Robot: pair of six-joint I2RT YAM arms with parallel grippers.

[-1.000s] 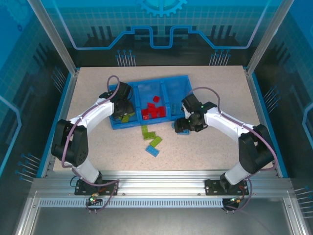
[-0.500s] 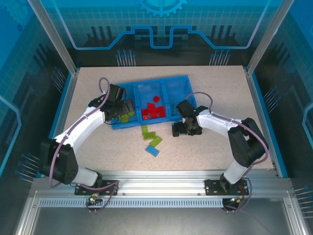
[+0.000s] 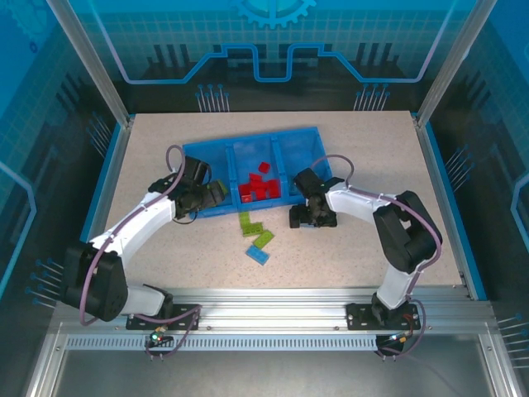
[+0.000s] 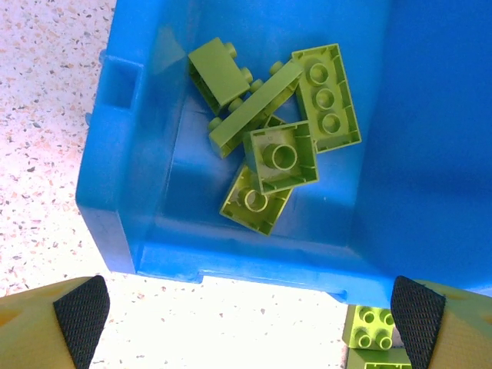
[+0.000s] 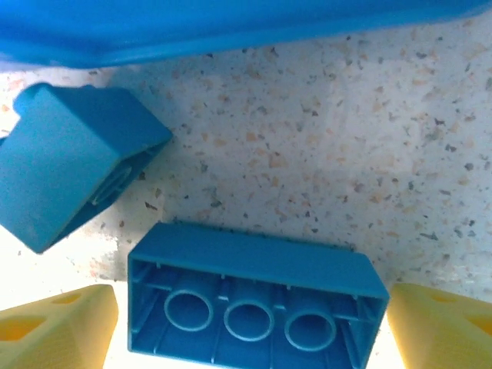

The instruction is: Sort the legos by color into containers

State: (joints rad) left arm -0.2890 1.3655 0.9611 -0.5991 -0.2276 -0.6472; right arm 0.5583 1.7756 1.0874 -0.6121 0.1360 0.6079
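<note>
A light-blue studded plastic brick (image 5: 254, 300) lies on the speckled tabletop (image 5: 330, 154), hollow underside showing, just outside the shallow bright-blue plastic tray (image 5: 231, 23). The right end effector (image 5: 250, 327) straddles it, fingers spread and not yet clamped. The left end effector (image 4: 250, 323) gapes empty above lime green bricks (image 4: 277, 154) in the left compartment. The likely next move is to close on the brick, lift it and carry it to the right compartment.

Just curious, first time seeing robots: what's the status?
Left gripper open over green bricks in tray. Right gripper open, straddling upturned blue brick on table. Another blue brick close beside.
</note>
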